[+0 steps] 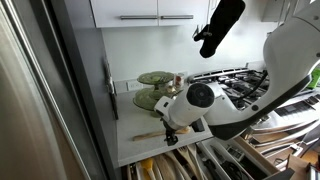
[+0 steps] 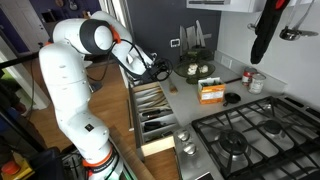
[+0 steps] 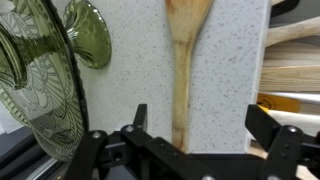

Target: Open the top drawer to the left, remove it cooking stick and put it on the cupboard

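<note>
**Stick is down on the cupboard; still to be gripped**

In an exterior view, the cooking stick (image 1: 148,136) lies flat on the white worktop of the cupboard (image 1: 130,148), just in front of the green dish (image 1: 150,98). My gripper (image 1: 176,128) hangs low over it on the side away from the dish. Below the worktop edge, the top drawer (image 1: 200,162) stands pulled out, with other utensils showing inside.

In an exterior view from the far end of the kitchen, the arm reaches over the open top drawer (image 2: 150,105) and the gripper (image 2: 160,72) sits above the cupboard (image 2: 185,90), close to the green dish (image 2: 197,70). The stick is too small and too masked by the wrist here for me to pick out, so I won't place it from this angle.

In the wrist view, the cooking stick (image 3: 183,70) runs straight up the frame on the bare worktop (image 3: 225,70), beside the green dish (image 3: 35,80) and not touching it. The claw (image 3: 200,135) is spread wide, with its fingers (image 3: 140,118) standing clear on either side of the handle and nothing clamped between them. Beyond the worktop edge, on the side away from the dish, I see pale wooden utensils (image 3: 295,70) in the drawer.

By my reading, the drawer is open, the stick is out and it rests on the cupboard. What is left is gripping the stick and moving the drawer further.
</note>
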Robot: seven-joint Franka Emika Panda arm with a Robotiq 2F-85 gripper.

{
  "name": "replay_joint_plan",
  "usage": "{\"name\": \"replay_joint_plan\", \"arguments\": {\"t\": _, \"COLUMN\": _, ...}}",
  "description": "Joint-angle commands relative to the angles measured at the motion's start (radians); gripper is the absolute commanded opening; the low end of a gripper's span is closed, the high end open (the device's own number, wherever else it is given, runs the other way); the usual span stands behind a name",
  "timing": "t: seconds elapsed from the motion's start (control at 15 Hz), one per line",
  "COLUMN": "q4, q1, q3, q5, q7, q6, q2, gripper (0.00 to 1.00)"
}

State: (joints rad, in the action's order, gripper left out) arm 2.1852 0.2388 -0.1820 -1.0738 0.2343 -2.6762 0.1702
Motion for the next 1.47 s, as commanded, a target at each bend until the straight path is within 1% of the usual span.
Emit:
{"name": "replay_joint_plan", "arguments": {"t": 0.0, "q4": 0.151, "q1": 0.002, "q3": -0.024, "q5": 0.131, "q7": 0.081, "q6": 0.013, "q2": -0.160, "gripper": 0.99}}
{"name": "replay_joint_plan", "arguments": {"t": 0.2, "q4": 0.221, "q1": 0.012, "q3": -0.041, "q5": 0.271, "q7": 0.145, "q6": 0.004, "q2": -0.271, "gripper": 1.00}}
{"name": "replay_joint_plan", "arguments": {"t": 0.47, "q4": 0.267, "q1": 0.033, "q3": -0.043, "q5": 0.450, "q7": 0.213, "q6": 0.062, "q2": -0.391, "gripper": 1.00}}
{"name": "replay_joint_plan", "arguments": {"t": 0.53, "q4": 0.274, "q1": 0.009, "q3": -0.070, "q5": 0.497, "q7": 0.226, "q6": 0.081, "q2": -0.417, "gripper": 1.00}}
{"name": "replay_joint_plan", "arguments": {"t": 0.87, "q4": 0.286, "q1": -0.030, "q3": -0.121, "q5": 0.658, "q7": 0.349, "q6": 0.201, "q2": -0.523, "gripper": 1.00}}
{"name": "replay_joint_plan", "arguments": {"t": 1.07, "q4": 0.297, "q1": -0.053, "q3": -0.148, "q5": 0.729, "q7": 0.449, "q6": 0.246, "q2": -0.569, "gripper": 1.00}}
{"name": "replay_joint_plan", "arguments": {"t": 1.27, "q4": 0.312, "q1": -0.081, "q3": -0.178, "q5": 0.761, "q7": 0.585, "q6": 0.267, "q2": -0.595, "gripper": 1.00}}
{"name": "replay_joint_plan", "arguments": {"t": 1.33, "q4": 0.272, "q1": -0.077, "q3": -0.168, "q5": 0.737, "q7": 0.502, "q6": 0.248, "q2": -0.553, "gripper": 1.00}}
{"name": "replay_joint_plan", "arguments": {"t": 1.4, "q4": 0.275, "q1": -0.080, "q3": -0.173, "q5": 0.737, "q7": 0.512, "q6": 0.249, "q2": -0.558, "gripper": 1.00}}
